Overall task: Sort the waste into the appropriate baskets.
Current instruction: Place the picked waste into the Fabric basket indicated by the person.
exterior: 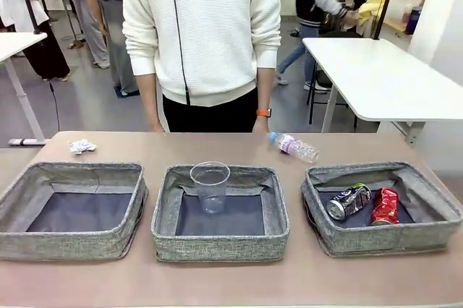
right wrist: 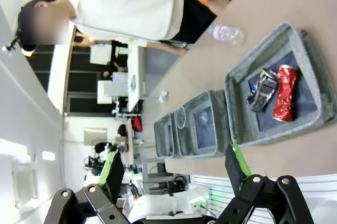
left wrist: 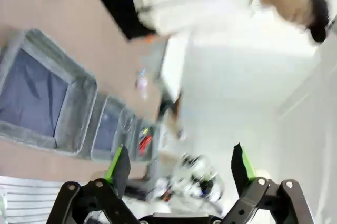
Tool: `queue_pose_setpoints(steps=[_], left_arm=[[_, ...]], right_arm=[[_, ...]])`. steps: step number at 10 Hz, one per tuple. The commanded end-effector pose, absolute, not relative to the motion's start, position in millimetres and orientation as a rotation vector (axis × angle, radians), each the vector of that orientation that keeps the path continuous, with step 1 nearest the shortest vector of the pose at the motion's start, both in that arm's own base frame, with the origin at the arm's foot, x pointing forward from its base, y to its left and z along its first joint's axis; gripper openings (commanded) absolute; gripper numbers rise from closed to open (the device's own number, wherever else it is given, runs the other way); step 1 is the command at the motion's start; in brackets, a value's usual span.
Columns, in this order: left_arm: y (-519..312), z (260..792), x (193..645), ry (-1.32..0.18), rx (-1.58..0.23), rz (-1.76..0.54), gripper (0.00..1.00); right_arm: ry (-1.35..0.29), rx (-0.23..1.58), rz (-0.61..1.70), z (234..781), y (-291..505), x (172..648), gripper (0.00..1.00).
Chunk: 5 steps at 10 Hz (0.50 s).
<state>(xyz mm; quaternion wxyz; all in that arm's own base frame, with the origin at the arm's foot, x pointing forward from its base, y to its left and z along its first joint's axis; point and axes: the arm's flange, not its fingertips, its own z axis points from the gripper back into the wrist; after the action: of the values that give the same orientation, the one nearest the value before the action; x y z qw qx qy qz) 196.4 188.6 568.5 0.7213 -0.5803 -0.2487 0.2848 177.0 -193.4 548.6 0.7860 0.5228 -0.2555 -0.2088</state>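
Observation:
Three grey woven baskets stand in a row on the table. The left basket (exterior: 22,185) holds nothing. A clear plastic cup (exterior: 210,186) stands upright in the middle basket (exterior: 165,207). In the right basket (exterior: 434,203) lie a crushed dark blue-silver can (exterior: 348,201) and a crushed red can (exterior: 385,206). A clear bottle (exterior: 295,147) with a pink label lies on the table behind the right basket. Crumpled white paper (exterior: 82,147) sits at the far left. My left gripper (left wrist: 179,169) is open and holds nothing. My right gripper (right wrist: 176,169) is open too, high above the table.
A person in a white sweater (exterior: 202,26) stands at the far edge of the table, hands down at its edge. A white table (exterior: 383,77) stands behind at the right. Bare tabletop (exterior: 231,279) runs in front of the baskets.

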Motion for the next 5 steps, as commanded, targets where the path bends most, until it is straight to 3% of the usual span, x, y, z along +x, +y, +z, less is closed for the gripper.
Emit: queue_pose_setpoints(steps=[1, 5], left_arm=[[142.6, 577.4, 221.6, -0.467, -1.194, 0.495, 1.00], [142.6, 577.4, 221.6, -0.467, -1.194, 0.495, 1.00]], right_arm=[[-0.570, 1.131, -0.432, 549.3, -195.7, 177.0, 1.00], [-0.570, 1.131, -0.432, 549.3, -195.7, 177.0, 1.00]])
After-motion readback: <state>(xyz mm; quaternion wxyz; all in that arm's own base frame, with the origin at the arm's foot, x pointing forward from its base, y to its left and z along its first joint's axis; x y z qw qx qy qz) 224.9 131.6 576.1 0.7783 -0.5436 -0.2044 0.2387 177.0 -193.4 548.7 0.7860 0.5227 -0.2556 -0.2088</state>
